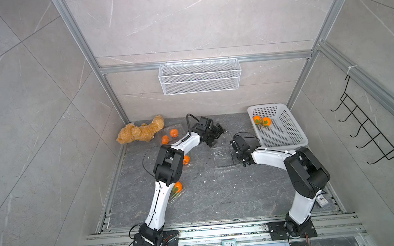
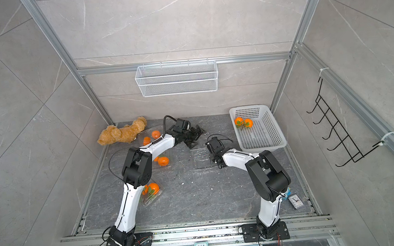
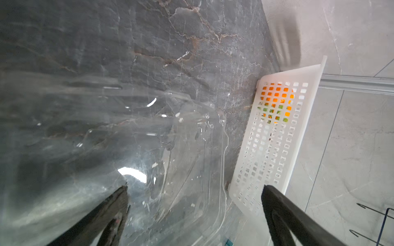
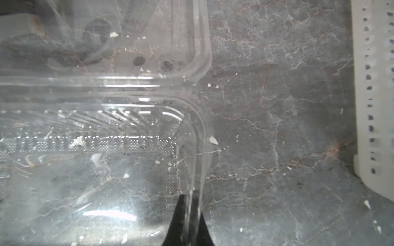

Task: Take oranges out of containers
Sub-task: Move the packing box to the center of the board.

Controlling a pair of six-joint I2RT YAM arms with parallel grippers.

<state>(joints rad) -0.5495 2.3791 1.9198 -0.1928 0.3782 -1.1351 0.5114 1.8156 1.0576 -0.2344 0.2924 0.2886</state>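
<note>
Right claw (image 4: 189, 204) clamped on empty container (image 4: 102, 174) rim; left claw (image 3: 195, 188) apart. Thin plastic may buckle and slip free

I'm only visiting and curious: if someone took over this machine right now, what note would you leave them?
Left pincer: open, holding nothing, hovering by the empty container.
Right pincer: shut on that container's rim.
Done: two oranges lie in the white basket.
Left to do: three containers hold oranges. These are the far container beside the teddy bear, and the middle container and near container, both partly hidden by the left arm.
</note>
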